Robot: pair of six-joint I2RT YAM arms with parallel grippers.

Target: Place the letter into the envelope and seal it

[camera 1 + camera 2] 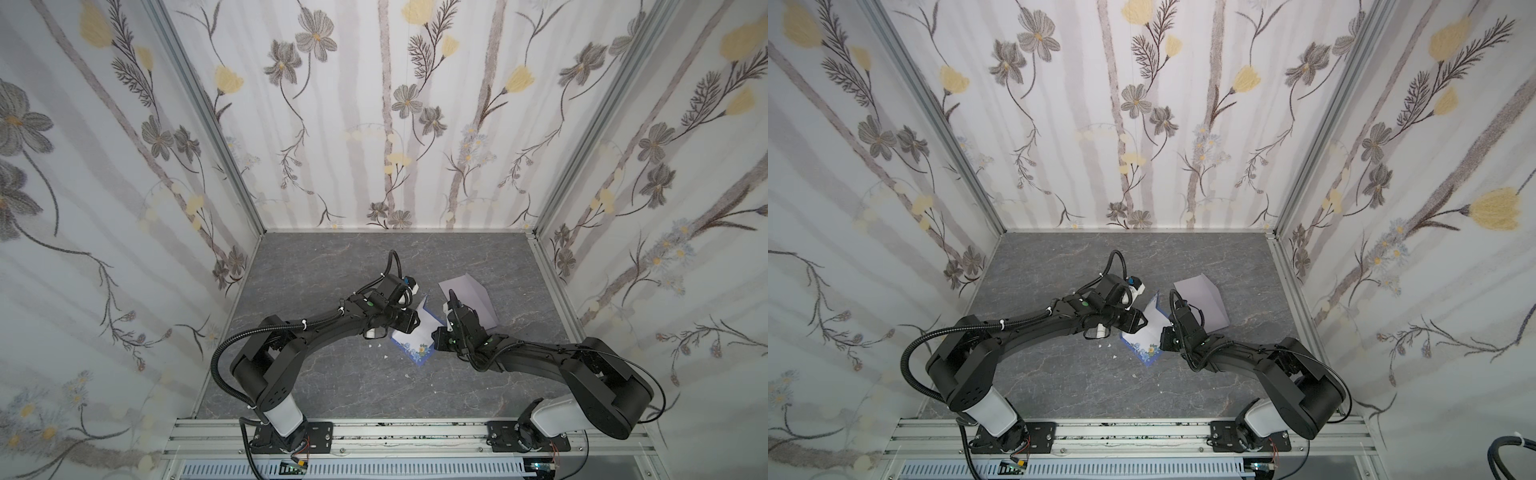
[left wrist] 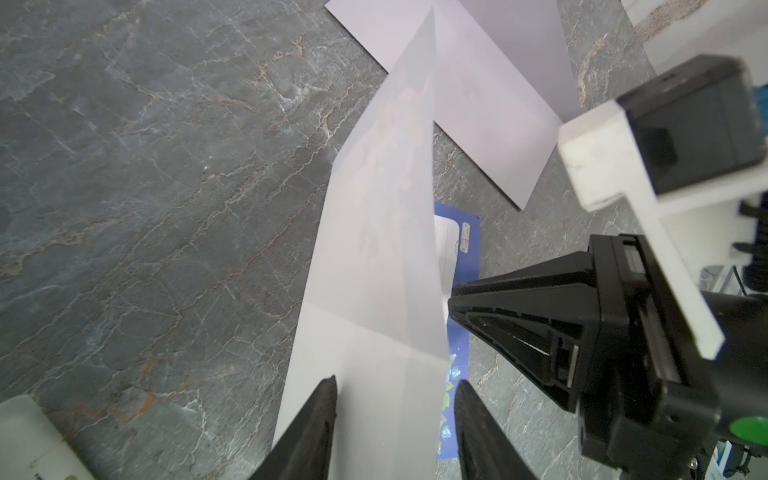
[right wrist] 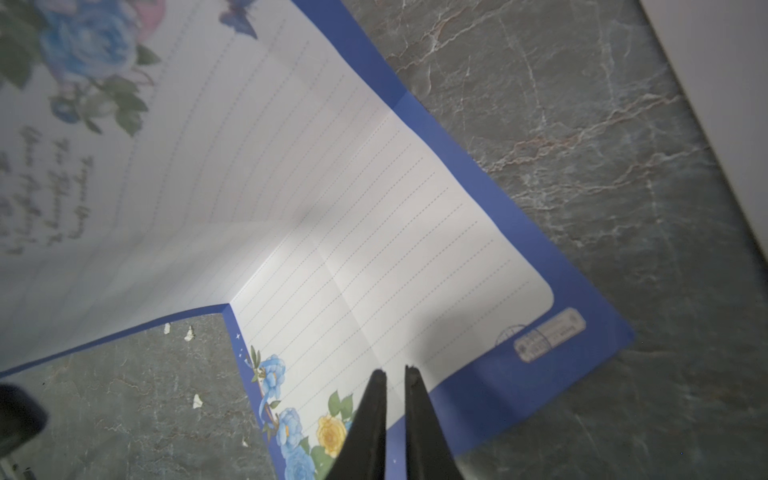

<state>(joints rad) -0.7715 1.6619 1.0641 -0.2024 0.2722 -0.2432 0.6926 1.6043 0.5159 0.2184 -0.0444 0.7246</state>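
The letter lies half folded at mid-table, its flower-printed half flat and its other half standing up with the plain white back showing. My left gripper is open, and the raised half stands between its fingers. My right gripper points down at the flat lined half near the blue border; its jaws are a narrow slit apart with nothing between them. In the left wrist view one of its fingers reaches the edge of the raised half. The grey-lavender envelope lies flat just behind the right gripper.
A white glue-stick tube lies under the left forearm. Small white paper scraps dot the grey marble tabletop in front of the letter. Flower-papered walls close in the left, right and back sides.
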